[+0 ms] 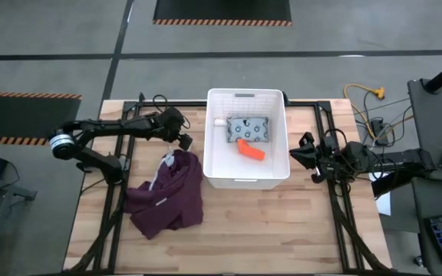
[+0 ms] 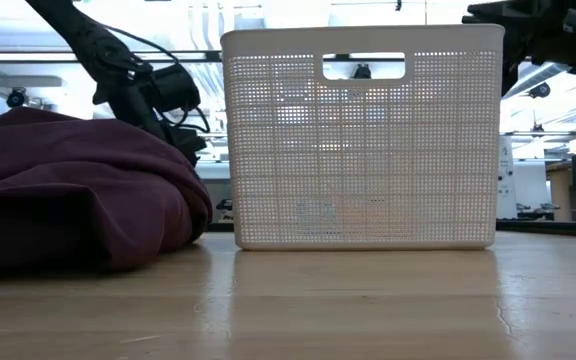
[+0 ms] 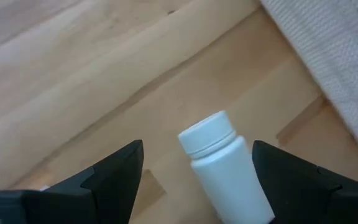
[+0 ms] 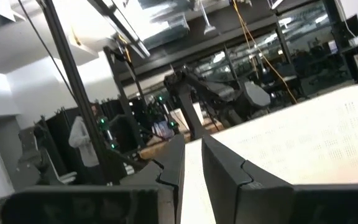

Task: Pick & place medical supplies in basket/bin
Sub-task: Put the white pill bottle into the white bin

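Observation:
The white slatted bin (image 1: 245, 178) (image 2: 363, 140) stands mid-table. In it lie the grey dotted packet (image 1: 249, 128), the orange tube piece (image 1: 251, 149) and a small white piece (image 1: 219, 121) by its left wall. My left gripper (image 1: 183, 140) (image 3: 197, 177) is open just left of the bin. A white bottle (image 3: 225, 171) lies on its side on the wood between its fingers, cap (image 3: 206, 132) pointing away. My right gripper (image 1: 305, 150) (image 4: 191, 163) is shut and waits raised by the bin's right wall. My left gripper comes at the white bottle from above, slanting, with one finger (image 3: 114, 177) well clear on one side. The other finger (image 3: 294, 183) stands close against the bottle's body (image 3: 253, 186). Whether it touches the bottle I cannot tell.
The maroon garment (image 1: 167, 192) (image 2: 78, 190) lies heaped on the table's near left, just nearward of my left gripper. The bin's left wall (image 3: 334, 50) is close beside the bottle. Bare wood lies nearward of the bin. A person stands in the room beyond (image 4: 79, 140).

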Controlling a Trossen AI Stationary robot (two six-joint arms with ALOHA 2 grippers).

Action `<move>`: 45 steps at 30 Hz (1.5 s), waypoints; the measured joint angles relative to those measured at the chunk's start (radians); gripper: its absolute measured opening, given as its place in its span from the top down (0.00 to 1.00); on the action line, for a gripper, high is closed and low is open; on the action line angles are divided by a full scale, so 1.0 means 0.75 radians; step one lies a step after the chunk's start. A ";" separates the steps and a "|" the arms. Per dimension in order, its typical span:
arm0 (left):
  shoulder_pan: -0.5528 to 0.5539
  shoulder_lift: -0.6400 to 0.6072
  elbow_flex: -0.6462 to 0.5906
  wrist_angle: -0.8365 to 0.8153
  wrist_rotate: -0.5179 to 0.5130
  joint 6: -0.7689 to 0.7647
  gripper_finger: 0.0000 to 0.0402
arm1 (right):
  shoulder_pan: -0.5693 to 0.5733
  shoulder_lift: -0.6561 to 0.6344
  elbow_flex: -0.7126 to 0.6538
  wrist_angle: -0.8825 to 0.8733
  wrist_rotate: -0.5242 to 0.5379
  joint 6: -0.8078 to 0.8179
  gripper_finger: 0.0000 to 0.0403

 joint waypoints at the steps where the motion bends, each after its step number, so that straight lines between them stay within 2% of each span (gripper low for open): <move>1: -0.003 0.000 0.000 0.005 0.001 -0.039 0.29 | -0.001 0.000 0.000 -0.016 0.000 0.000 0.88; 12: -0.042 0.019 -0.004 0.012 -0.023 -0.179 0.29 | -0.001 -0.001 -0.001 -0.041 0.002 0.001 0.88; 23: -0.067 0.245 -0.001 0.043 -0.042 -0.266 0.30 | -0.001 -0.001 -0.001 -0.041 0.003 0.000 0.88; 28: -0.067 0.264 -0.003 0.046 -0.049 -0.258 0.37 | -0.001 -0.001 -0.001 -0.042 0.003 0.009 0.88; 35: -0.065 0.199 -0.005 0.041 -0.043 -0.167 0.62 | -0.001 -0.001 -0.001 -0.042 0.003 0.010 0.88; 42: -0.055 -0.044 -0.008 0.022 -0.025 -0.161 0.63 | -0.001 -0.001 -0.001 -0.042 0.002 0.010 0.88; 45: -0.059 -0.200 -0.008 0.127 -0.024 -0.161 0.62 | -0.001 -0.001 -0.001 -0.042 0.002 0.010 0.88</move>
